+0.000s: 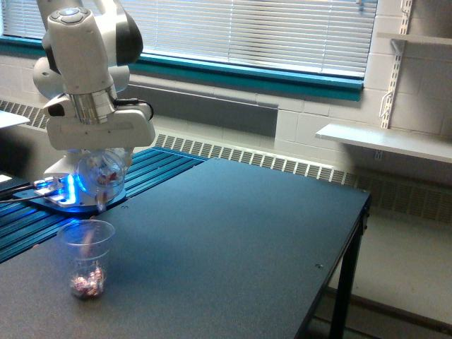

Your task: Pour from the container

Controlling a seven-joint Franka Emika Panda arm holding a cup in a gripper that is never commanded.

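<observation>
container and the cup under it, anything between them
In the exterior view, a thin stream of pieces falls from the container toward the cup; otherwise only open air.

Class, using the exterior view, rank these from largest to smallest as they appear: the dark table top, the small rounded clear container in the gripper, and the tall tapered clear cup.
1. Dark table top, by far.
2. Tall tapered clear cup.
3. Small rounded clear container, partly hidden by the gripper.
The cup and container look close in size, and the cup seems nearer the camera, so that order is unsure.

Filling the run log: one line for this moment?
gripper: shut on container | tilted over cup | pieces in cup bottom | on table
</observation>
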